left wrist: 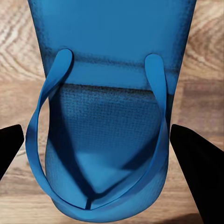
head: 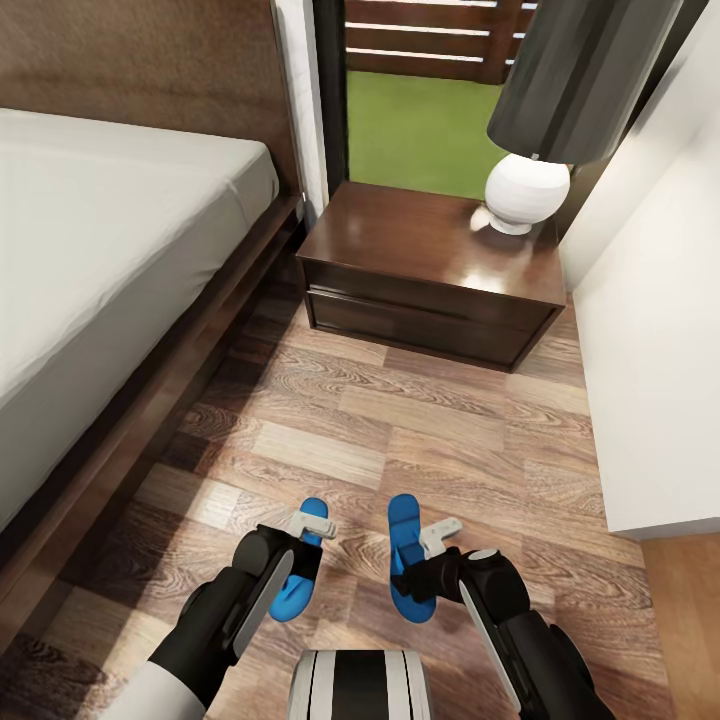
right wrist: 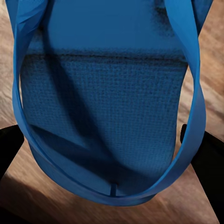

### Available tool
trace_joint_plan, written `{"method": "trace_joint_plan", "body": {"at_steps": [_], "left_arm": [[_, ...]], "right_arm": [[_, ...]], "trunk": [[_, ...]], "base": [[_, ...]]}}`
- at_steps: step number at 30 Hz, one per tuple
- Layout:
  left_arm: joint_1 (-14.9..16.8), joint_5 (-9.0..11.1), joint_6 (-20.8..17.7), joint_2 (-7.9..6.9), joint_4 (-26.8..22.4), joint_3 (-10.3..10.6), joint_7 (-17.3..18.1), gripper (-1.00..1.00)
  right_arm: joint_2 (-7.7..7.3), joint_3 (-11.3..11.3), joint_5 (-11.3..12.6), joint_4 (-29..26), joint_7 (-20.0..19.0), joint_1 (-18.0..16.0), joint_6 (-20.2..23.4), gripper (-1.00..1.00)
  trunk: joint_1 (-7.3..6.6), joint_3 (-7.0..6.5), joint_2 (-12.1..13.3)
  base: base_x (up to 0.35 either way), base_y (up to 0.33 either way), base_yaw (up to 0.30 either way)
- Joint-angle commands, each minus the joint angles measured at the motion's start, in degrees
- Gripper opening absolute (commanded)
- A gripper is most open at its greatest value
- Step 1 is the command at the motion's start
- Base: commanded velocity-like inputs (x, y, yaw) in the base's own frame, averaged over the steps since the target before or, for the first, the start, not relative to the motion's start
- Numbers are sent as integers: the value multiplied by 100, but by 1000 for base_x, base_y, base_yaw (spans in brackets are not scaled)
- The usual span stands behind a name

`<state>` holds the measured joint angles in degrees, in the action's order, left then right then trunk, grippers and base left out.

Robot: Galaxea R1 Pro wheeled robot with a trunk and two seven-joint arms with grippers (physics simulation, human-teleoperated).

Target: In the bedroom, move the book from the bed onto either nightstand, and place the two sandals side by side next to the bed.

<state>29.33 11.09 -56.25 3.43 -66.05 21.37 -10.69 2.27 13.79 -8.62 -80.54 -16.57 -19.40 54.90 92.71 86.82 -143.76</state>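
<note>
The left gripper [head: 300, 560] hangs low over the left sandal [head: 303, 570], and in the left wrist view its two dark fingers [left wrist: 198, 168] stand wide, one on each side of the sandal [left wrist: 109, 116], outside the blue strap [left wrist: 42, 121] and clear of the sole's edges. The right gripper [head: 415, 582] sits the same way over the right sandal [head: 405, 555]; in the right wrist view its fingers [right wrist: 205, 163] are spread at both edges of the sandal [right wrist: 105, 116], very close to the strap, though I cannot tell if they touch it. Both sandals lie flat on the wood floor [head: 420, 420], side by side with a strip of bare plank between them, toes pointing toward the robot. The bed [head: 110, 260] runs along the robot's left, its dark frame near the left sandal but apart from it. Farther ahead, beside the bed's head end, stands the nightstand [head: 400, 250], with a white-based lamp [head: 527, 190] under a dark shade at its right rear corner. A white wall [head: 650, 350] closes the right side.
</note>
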Motion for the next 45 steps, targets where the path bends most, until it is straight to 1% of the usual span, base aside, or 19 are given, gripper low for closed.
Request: {"method": "trace_joint_plan", "body": {"at_steps": [1,27,45], "left_arm": [[3,60,-18,-1,-4,7,-55,-100],[2,75,-15,3,-7,6,-46,-100],[-6,72,-8,40,-14,58,-116,-100]], "right_arm": [[1,0,-61,-6,-47,-2,21,-100],[2,-23,-92,-6,27,-2,29,-100],[10,-16,-95,-10,35,-2,29,-100]], "trunk": [[-1,3,-1],[-1,3,-1],[-1,5,-1]], "base": [[0,0,0],[0,0,0],[0,0,0]]}}
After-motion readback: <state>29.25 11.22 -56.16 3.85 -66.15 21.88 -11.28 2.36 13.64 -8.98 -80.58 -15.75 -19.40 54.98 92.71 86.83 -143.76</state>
